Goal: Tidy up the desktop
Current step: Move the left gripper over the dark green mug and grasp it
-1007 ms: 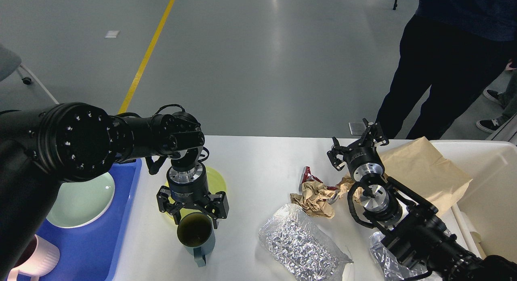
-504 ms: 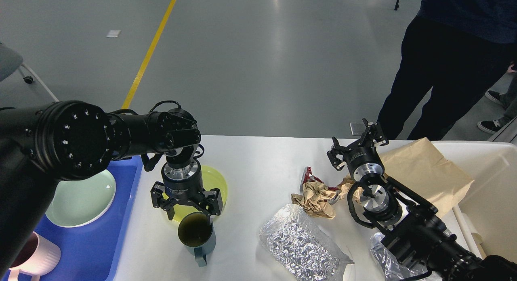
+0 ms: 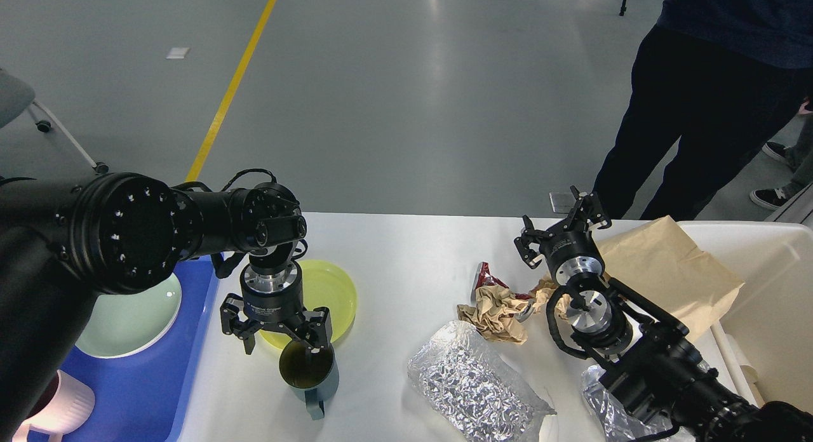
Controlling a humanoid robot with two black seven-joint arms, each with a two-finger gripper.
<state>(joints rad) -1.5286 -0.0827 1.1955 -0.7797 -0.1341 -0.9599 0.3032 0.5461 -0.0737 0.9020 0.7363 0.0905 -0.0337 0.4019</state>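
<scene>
I see bare white desktop (image 3: 406, 270) mid-frame, hemmed by the yellow plastic plate (image 3: 330, 289) left and crumpled brown paper (image 3: 498, 312) right.

White table (image 3: 406, 258), cluttered across its width.

The table is a large, smooth, matte white top lying flat, its far edge running straight across the view. A blue tray (image 3: 197, 359) sits at its left end and a cream bin (image 3: 762, 283) at its right. Between them lie a yellow plate (image 3: 330, 289), a teal mug (image 3: 311, 375), crumpled brown paper (image 3: 495, 308) and a foil bag (image 3: 470, 388); what looks like a second foil bag sits half hidden at the near right.
</scene>
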